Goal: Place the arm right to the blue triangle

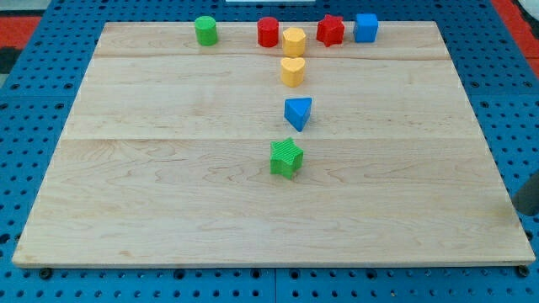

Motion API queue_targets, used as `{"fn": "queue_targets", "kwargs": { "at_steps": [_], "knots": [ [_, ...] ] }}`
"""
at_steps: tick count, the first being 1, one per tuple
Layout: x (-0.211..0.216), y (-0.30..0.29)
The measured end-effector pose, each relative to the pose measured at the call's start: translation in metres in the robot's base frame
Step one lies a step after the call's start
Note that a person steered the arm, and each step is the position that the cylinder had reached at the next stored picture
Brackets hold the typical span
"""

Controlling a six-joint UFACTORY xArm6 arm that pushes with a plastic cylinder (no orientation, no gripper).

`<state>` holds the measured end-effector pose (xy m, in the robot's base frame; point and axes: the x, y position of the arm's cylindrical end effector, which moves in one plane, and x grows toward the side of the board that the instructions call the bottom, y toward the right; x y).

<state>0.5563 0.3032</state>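
The blue triangle (298,112) lies on the wooden board (168,194), a little above the middle. A dark piece of my rod shows at the view's right edge, and my tip (517,208) is just off the board's right side. It is far to the right of the blue triangle, lower in the view, and touches no block. A green star (286,157) sits just below the triangle. A yellow heart (292,71) sits just above it.
Along the board's top edge stand a green cylinder (205,30), a red cylinder (268,32), a yellow hexagon-like block (294,41), a red star (330,30) and a blue cube (365,27). A blue pegboard surrounds the board.
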Motion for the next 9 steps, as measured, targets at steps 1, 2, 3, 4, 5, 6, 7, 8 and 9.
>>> {"fn": "queue_targets", "kwargs": {
  "at_steps": [1, 2, 3, 4, 5, 6, 7, 8, 9],
  "knots": [
    [-0.029, -0.001],
    [-0.037, -0.001],
    [-0.037, -0.001],
    [-0.051, -0.005],
    [-0.085, -0.055],
    [-0.112, -0.147],
    [-0.130, -0.209],
    [-0.148, -0.211],
    [-0.157, -0.222]
  ]
}}
